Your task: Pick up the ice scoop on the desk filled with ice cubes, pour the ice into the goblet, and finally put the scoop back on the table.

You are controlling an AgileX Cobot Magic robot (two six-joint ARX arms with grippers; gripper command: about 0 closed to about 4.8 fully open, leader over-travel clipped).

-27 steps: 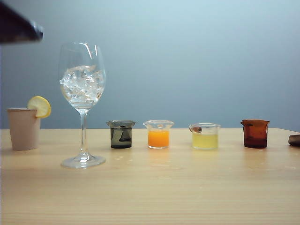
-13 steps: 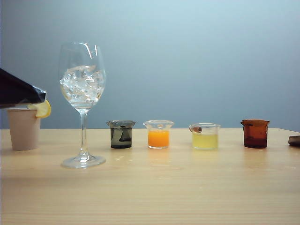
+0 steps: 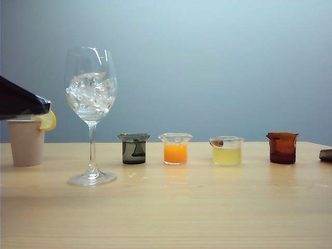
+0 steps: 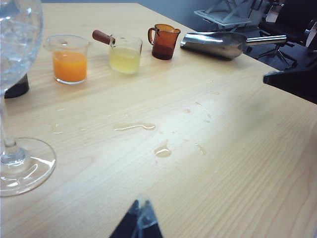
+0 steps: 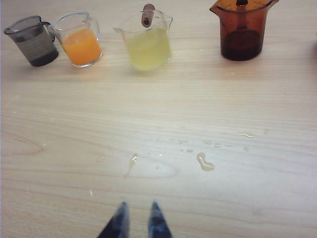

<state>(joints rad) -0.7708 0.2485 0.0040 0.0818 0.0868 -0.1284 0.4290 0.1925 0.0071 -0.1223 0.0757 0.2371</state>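
Note:
The goblet (image 3: 91,104) stands left on the table (image 3: 171,207), its bowl holding ice cubes (image 3: 91,96). In the left wrist view its foot (image 4: 22,166) is close by and the ice scoop (image 4: 218,43) lies far off on the desk beside the brown jug (image 4: 164,41), no gripper touching it. Only the scoop's end (image 3: 326,154) shows at the exterior view's right edge. My left gripper (image 4: 141,209) is shut and empty, hovering over the wood; its dark arm (image 3: 21,101) hangs over the beige cup. My right gripper (image 5: 138,213) stands slightly open, empty, above the bare table.
A row of small beakers crosses the table: grey (image 3: 134,148), orange juice (image 3: 175,149), yellow liquid (image 3: 226,150) and the brown jug (image 3: 282,147). A beige cup with a lemon slice (image 3: 26,141) stands far left. Water spots (image 4: 133,127) dot the wood.
My left arm has dropped from the upper left corner down to just above the beige cup. The goblet, beakers and scoop have not moved.

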